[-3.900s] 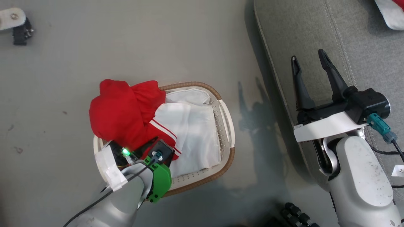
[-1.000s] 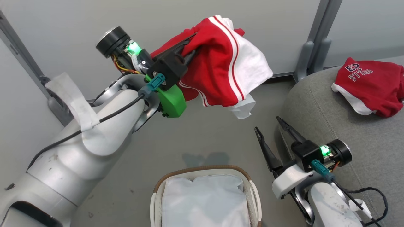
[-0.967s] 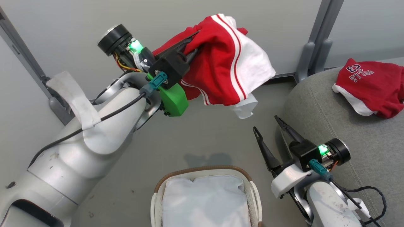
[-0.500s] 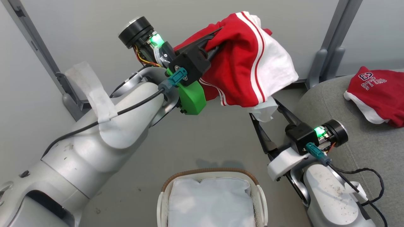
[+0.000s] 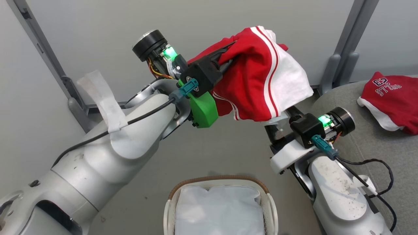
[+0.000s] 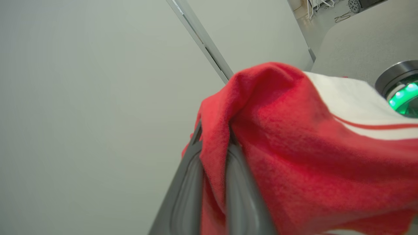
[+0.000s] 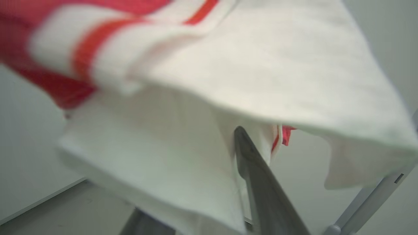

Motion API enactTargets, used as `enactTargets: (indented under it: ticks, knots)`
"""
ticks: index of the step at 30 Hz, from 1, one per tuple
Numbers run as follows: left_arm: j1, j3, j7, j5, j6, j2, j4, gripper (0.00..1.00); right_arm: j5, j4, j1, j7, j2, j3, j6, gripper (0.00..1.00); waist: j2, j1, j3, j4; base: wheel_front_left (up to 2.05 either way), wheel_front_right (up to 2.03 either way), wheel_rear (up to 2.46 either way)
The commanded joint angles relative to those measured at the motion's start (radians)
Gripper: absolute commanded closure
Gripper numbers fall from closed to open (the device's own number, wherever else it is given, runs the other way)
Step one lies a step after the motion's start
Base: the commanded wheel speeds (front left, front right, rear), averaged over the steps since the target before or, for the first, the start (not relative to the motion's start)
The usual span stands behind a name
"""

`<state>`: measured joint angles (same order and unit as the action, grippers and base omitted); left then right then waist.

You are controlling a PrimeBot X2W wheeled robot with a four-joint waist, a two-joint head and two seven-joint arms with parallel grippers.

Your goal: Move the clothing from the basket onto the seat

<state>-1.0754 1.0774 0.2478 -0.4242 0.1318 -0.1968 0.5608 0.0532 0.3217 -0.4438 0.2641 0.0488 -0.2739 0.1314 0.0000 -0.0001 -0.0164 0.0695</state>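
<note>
Pinching red fold of red-and-white garment (image 5: 261,75) tight between fingers of left gripper (image 6: 214,143), holding it aloft at 12 o'clock in head view. Reaching up from 4 o'clock under its white hem with right gripper (image 5: 283,115); seeing one dark finger (image 7: 258,176) bare beside cloth, other partly behind fabric, the two apart, though cannot tell whether closing. Noting BULLS garment (image 5: 392,98) lying on grey seat (image 5: 401,156) at 3 o'clock. Noting basket (image 5: 222,178) at 6 o'clock, white liner (image 5: 218,209) inside.
</note>
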Motion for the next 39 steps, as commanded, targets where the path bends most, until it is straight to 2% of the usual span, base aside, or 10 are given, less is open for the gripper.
enactTargets:
  ticks: [1,4,5,22,23,25,26,27,28,39]
  knots:
    - [0.016,0.002,0.009,-0.008,-0.003,0.005,0.006,1.0,-0.003,0.01,-0.015,0.0,0.003,-0.004,-0.001,0.75,0.0,0.0001,0.0,0.001,0.0,0.0,0.0]
    - [0.025,0.004,0.01,-0.019,-0.003,0.005,0.012,1.0,-0.006,0.026,-0.025,0.0,0.003,-0.007,-0.001,0.88,0.0,0.0001,-0.001,0.002,0.0,0.0,0.0]
    - [0.028,0.005,0.01,-0.025,-0.003,0.005,0.014,1.0,-0.007,0.031,-0.029,0.0,0.003,-0.009,-0.001,1.0,0.0,0.0001,-0.001,0.002,0.0,0.0,0.0]
    - [0.087,-0.019,0.018,-0.061,-0.003,-0.004,0.048,1.0,-0.01,0.031,-0.035,0.0,0.003,0.003,-0.001,1.0,0.0,0.0001,0.009,-0.011,0.0,0.0,0.0]
    - [0.091,-0.023,0.018,-0.062,-0.003,-0.003,0.048,0.96,-0.01,0.029,-0.034,0.0,0.003,0.005,-0.001,1.0,0.0,0.0001,0.01,-0.011,0.0,0.0,0.0]
    - [0.107,-0.034,0.018,-0.071,-0.005,0.0,0.043,0.71,-0.011,0.024,-0.033,0.0,0.003,0.009,-0.001,1.0,0.0,0.0001,0.011,-0.013,0.0,0.0,0.0]
    - [0.121,-0.042,0.019,-0.08,-0.005,0.001,0.041,0.5,-0.012,0.02,-0.032,0.0,0.003,0.011,-0.001,1.0,0.0,0.0001,0.012,-0.015,0.0,0.0,0.0]
    - [0.133,-0.049,0.018,-0.085,-0.007,0.002,0.038,0.13,-0.012,0.018,-0.032,0.0,0.003,0.014,-0.001,1.0,0.0,0.0001,0.012,-0.016,0.0,0.0,0.0]
    - [0.147,-0.059,0.018,-0.091,-0.007,0.003,0.034,0.0,-0.011,0.014,-0.033,0.0,0.003,0.018,-0.001,1.0,0.0,0.0001,0.014,-0.018,0.0,0.0,0.0]
    - [0.378,-0.194,0.016,-0.097,-0.031,0.041,-0.027,0.0,0.012,-0.018,-0.043,0.0,0.003,0.087,-0.001,1.0,0.0,0.0001,0.028,-0.053,0.0,0.0,0.0]
